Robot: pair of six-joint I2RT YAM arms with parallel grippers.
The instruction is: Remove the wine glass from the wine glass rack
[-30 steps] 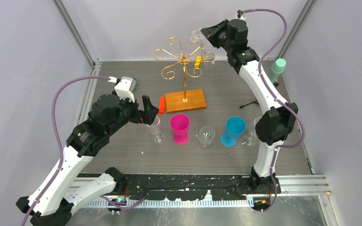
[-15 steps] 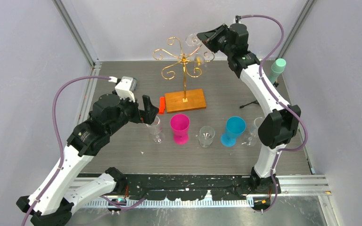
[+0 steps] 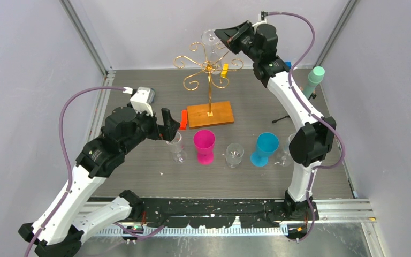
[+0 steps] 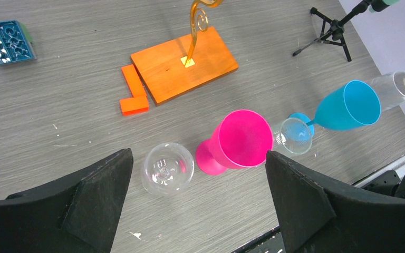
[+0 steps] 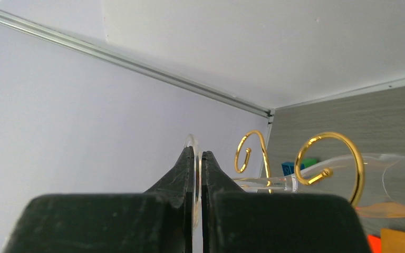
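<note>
right gripper (image 5: 198,158) pinched narrow on foot disc of clear stemmed wine glass (image 5: 266,182), up at top of thin gold wire rack (image 3: 208,67) with curled scrolls, on orange-brown wooden base (image 3: 210,114). glass lies sideways, stem running past scrolls, bowl beyond. judgement: grasp done, glass not yet shown free, can't tell if stem clears scrolls. remaining: pull clear, set down. left gripper (image 4: 198,168) spread wide, empty, above clear glass left of pink plastic goblet (image 4: 242,138).

Wine glass rack (image 3: 217,114): one. Clear glasses: four. Left glass (image 3: 177,143), middle glass (image 3: 234,154), right glass (image 3: 284,157) standing on desk (image 3: 150,80); wine glass (image 3: 210,37) up by rack top. Plastic goblets: two, pink goblet (image 3: 204,142) and blue goblet (image 3: 267,143). Orange L-block (image 3: 183,119): one. Blue toy brick: one. Tripod (image 4: 333,32): one.
</note>
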